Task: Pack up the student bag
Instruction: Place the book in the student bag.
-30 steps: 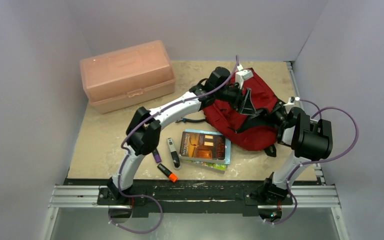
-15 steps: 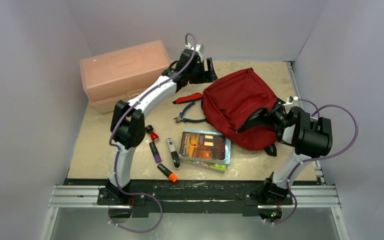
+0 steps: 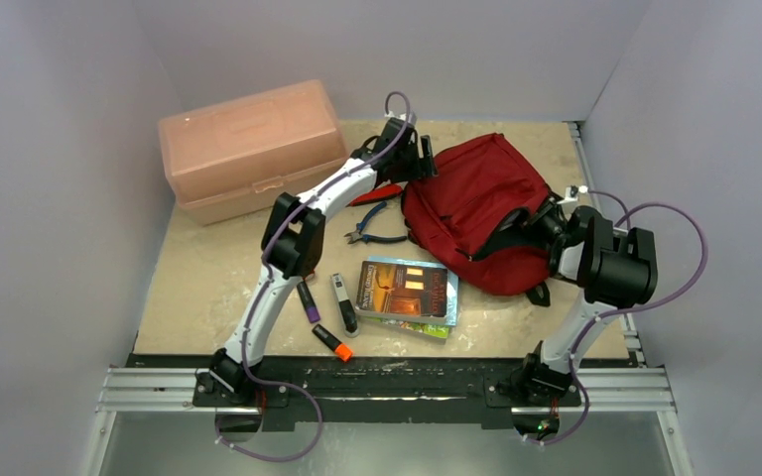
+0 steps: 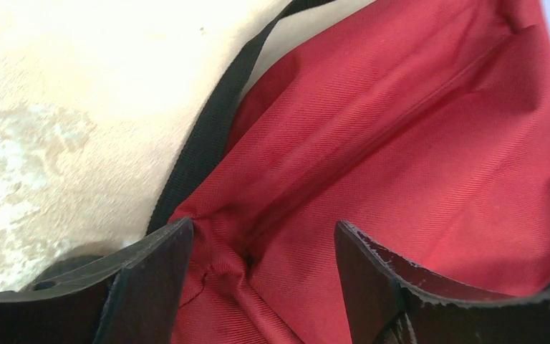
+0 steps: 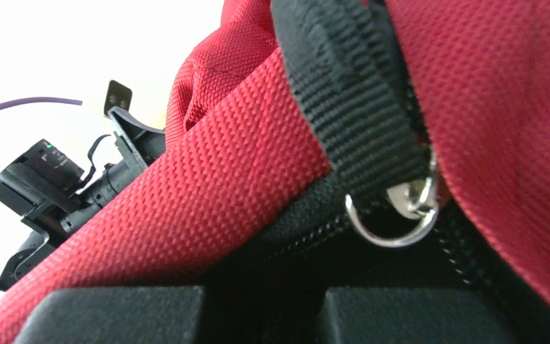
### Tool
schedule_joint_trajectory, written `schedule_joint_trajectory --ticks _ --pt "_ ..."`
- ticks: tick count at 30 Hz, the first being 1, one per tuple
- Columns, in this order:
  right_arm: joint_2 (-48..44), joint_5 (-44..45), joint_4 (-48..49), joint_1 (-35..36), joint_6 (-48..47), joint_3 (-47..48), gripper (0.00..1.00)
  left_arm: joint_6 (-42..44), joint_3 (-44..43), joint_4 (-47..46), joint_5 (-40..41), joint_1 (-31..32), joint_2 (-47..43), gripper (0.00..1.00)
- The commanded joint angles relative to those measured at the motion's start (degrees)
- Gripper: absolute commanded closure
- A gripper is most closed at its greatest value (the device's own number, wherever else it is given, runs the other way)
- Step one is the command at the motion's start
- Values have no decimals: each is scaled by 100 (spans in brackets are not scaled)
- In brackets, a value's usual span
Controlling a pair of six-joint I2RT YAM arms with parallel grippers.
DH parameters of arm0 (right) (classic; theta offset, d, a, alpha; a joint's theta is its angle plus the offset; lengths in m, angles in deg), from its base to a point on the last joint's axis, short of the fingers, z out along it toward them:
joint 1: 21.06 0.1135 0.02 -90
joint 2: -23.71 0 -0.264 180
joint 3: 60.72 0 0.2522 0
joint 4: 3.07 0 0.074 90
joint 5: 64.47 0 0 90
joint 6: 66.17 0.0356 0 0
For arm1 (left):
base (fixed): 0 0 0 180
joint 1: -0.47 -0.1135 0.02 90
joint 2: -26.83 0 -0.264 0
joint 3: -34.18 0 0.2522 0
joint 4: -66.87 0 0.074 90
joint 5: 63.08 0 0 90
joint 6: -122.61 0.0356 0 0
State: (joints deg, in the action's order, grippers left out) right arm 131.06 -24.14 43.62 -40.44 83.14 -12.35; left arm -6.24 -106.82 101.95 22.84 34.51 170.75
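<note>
My left hand [image 3: 419, 159] hangs open at the far left corner of the student bag [image 3: 466, 193]. In the left wrist view its two black fingers [image 4: 154, 265] stand wide apart, a puckered fold of the red fabric between them. Neither finger visibly presses on the cloth. A black strap [image 4: 208, 136] runs from that corner across the pale bench [image 4: 57, 107].

My right hand [image 3: 546, 220] is at the bag's right side. In the right wrist view its pads sit drawn almost together, hard against the black zipper edge and a band of red webbing. A small metal ring [image 5: 394, 215] hangs from a black loop just above them.

The dark red bag lies slumped on the far right part of the bench. Blue-handled pliers [image 3: 372, 233] lie just beside its left edge, and a book [image 3: 404, 288] lies nearer the bases. A pale pink lidded box [image 3: 251, 149] sits at the far left.
</note>
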Motion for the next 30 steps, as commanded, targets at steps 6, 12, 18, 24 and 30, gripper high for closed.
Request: schedule_joint_trajectory --ticks 6,12,18,24,30 --pt "57 398 203 412 -84 534 91 -404 -593 -654 -987 13 283 37" --pt "498 771 264 441 238 918 78 -186 -904 -589 -1060 -3 455 37" --pt "-763 1883 -3313 392 -1166 1085 35 -13 -1011 -542 -1245 -12 390 36" --pt "-1543 3382 -6750 282 -2536 2142 16 26 -977 -186 -1362 -13 -126 29" --pt "-2190 4888 -8077 255 -3223 2427 14 -74 -442 -107 -1618 25 -985 27"
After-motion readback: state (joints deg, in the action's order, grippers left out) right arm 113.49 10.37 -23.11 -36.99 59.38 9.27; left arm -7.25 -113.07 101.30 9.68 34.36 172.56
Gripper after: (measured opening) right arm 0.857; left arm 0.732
